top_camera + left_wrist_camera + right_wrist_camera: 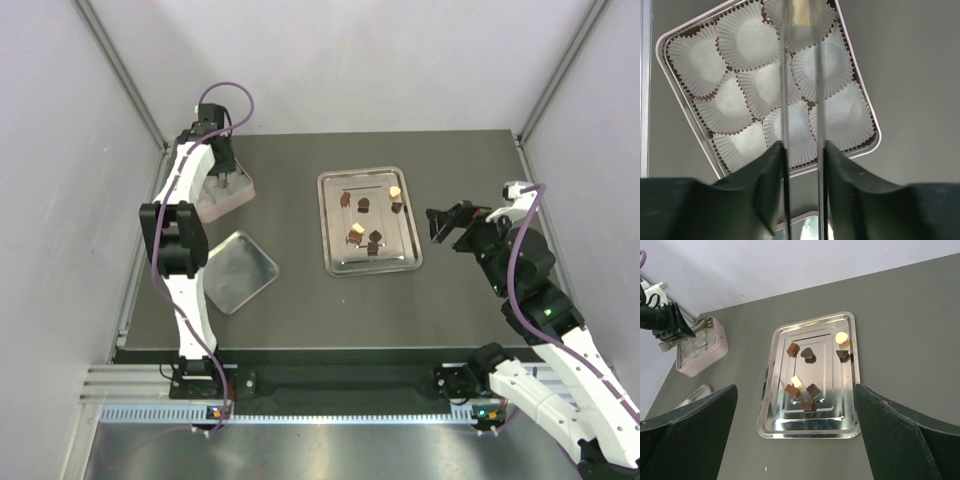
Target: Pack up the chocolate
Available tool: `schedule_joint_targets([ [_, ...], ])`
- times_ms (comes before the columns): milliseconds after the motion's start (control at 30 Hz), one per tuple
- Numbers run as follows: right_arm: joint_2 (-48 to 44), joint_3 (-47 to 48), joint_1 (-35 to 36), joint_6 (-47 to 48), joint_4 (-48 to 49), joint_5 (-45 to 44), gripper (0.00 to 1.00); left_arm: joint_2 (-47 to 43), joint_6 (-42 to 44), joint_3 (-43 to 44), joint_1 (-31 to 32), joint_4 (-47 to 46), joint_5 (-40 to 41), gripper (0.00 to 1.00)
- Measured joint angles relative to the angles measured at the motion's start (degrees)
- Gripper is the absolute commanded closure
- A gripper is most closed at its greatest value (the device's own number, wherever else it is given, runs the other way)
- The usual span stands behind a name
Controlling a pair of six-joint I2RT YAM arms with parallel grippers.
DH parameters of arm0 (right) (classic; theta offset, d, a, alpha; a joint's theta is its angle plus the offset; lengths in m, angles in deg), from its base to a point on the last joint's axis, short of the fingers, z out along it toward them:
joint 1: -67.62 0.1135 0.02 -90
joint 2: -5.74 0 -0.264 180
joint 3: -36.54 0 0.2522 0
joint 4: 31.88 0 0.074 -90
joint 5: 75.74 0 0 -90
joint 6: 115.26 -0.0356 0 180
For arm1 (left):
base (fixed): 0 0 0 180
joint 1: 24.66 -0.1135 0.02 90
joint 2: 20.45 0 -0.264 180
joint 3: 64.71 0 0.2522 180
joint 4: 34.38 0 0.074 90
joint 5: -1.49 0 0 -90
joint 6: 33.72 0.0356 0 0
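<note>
- Left gripper [224, 178]: hangs over the pink tin [238, 200] at the far left of the table. A cream piece [801, 12] sits between its thin fingertips, above one of the paper cups [752, 37]. Whether the piece is clamped or let go cannot be told.
- Right gripper [434, 226]: jaws spread wide, holding nothing, poised just beside the right long edge of the steel tray [325, 232] and facing it.
- Chocolate [807, 353]: several small dark, brown and cream pieces lie loose on the tray, in one cluster toward its far end and one toward its near end.
- Key relation: the tray's long axis runs away from the arm bases. It lies to the left of the right gripper and well apart from the left one, yet the left arm is likely the one for the coming pick. The tin lies on the left arm's side.
- Lid [238, 270]: a shallow metal piece, near the left arm and apart from the tin.
- Table [300, 310]: dark grey and matte.
- Walls [400, 60]: plain white, enclosing the table.
</note>
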Motion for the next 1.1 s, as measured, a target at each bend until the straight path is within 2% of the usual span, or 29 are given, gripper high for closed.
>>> schedule_joint_targets([
  [167, 0.0, 0.0, 0.0, 0.0, 0.0, 0.0, 0.00, 0.0, 0.5, 0.0, 0.0, 0.0, -0.1, 0.52],
  [467, -1.2, 0.0, 0.0, -0.2, -0.3, 0.0, 0.00, -4.1, 1.1, 0.0, 2.7, 1.3, 0.0, 0.53],
  [600, -2.1, 0.2, 0.0, -0.2, -0.7, -0.2, 0.00, -8.9, 1.4, -0.5, 9.3, 1.6, 0.4, 0.54],
  [867, -4.1, 0.7, 0.0, -0.1, -3.3, -1.8, 0.00, -18.1, 0.9, -7.9, 30.1, -0.2, -2.7, 0.53],
  [967, -4.7, 0.9, 0.0, -0.1, -4.3, -2.2, 0.00, -18.3, 0.6, -10.4, 34.3, -1.0, -3.6, 0.52],
  [1100, -5.2, 0.9, 0.0, -0.1, -5.2, -2.3, 0.00, -16.9, -0.1, -11.5, 35.5, -0.9, -4.1, 0.53],
])
